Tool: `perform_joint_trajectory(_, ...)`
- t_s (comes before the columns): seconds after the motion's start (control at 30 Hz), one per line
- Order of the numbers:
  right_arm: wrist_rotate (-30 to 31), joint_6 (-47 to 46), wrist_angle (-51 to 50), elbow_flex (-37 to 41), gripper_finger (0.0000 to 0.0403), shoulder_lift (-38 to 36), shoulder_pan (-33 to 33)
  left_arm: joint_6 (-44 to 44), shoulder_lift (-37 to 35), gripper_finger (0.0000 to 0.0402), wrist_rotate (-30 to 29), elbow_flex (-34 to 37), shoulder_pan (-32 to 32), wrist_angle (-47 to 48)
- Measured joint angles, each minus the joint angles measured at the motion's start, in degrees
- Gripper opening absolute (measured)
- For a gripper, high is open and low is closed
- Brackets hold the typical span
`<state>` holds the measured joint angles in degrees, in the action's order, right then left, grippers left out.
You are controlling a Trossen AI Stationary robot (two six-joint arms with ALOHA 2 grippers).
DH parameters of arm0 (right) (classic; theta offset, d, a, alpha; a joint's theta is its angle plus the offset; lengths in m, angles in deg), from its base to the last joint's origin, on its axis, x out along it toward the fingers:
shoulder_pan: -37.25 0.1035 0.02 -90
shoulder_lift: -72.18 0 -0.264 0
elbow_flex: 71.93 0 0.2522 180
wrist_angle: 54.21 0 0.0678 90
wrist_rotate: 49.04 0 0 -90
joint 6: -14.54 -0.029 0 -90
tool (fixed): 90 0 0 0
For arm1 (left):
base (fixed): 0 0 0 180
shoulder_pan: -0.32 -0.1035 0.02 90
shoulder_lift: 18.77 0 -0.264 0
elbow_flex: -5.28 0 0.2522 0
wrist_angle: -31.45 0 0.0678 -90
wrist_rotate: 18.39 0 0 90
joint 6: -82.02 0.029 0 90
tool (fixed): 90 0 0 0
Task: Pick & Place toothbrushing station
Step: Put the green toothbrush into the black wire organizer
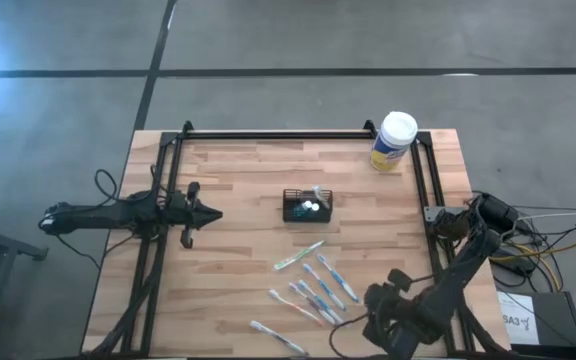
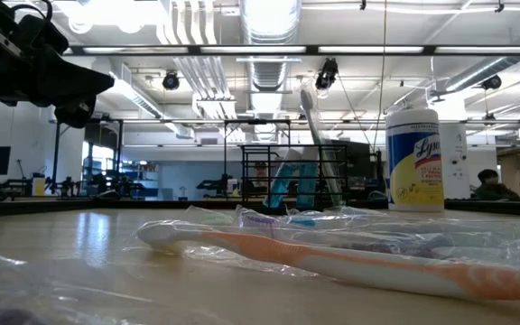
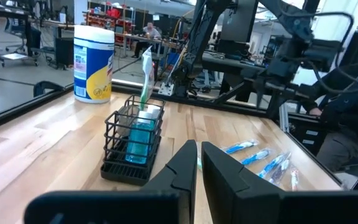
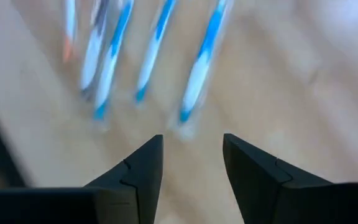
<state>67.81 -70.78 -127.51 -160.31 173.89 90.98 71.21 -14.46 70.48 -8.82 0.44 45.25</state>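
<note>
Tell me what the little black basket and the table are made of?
The black caddy looks like thin metal wire with a dark coating: you can see through its open grid. The table looks like wood, in pale glued strips with visible grain and a smooth finish.

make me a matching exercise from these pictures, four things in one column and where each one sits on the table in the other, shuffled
Things:
1. black mesh caddy
2. white-lidded wipes canister
3. loose toothbrushes
4. left end effector

Places (high view):
A. far right corner of the table
B. middle of the table
C. left side of the table, pointing toward the middle
D. near part of the table, right of centre, scattered

Pairs: 1-B, 2-A, 3-D, 4-C
</note>
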Motion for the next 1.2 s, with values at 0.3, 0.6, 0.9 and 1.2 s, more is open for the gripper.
perform_joint_trajectory(0.3, 14.53, 30.29, 12.25, 11.43, 0.0079, -19.26, -2.97, 3.59, 0.00, 0.0028, -0.28, 0.00, 0.00, -2.35)
perform_joint_trajectory(0.6, -19.16, 85.85, 64.08, 36.48, 0.0009, -46.28, -19.30, 4.74, 0.00, 0.0028, -5.32, 0.00, 0.00, -4.67)
perform_joint_trajectory(0.9, -24.15, 87.49, 64.57, 55.79, 0.0008, -72.14, -33.99, 3.24, 0.02, 0.0028, -7.10, 0.00, 0.00, -5.46)
perform_joint_trajectory(1.2, -23.87, 88.10, 65.90, 65.84, 0.0008, -92.20, -34.14, 0.13, 0.02, 0.0028, -7.10, 0.00, 0.00, -5.51)
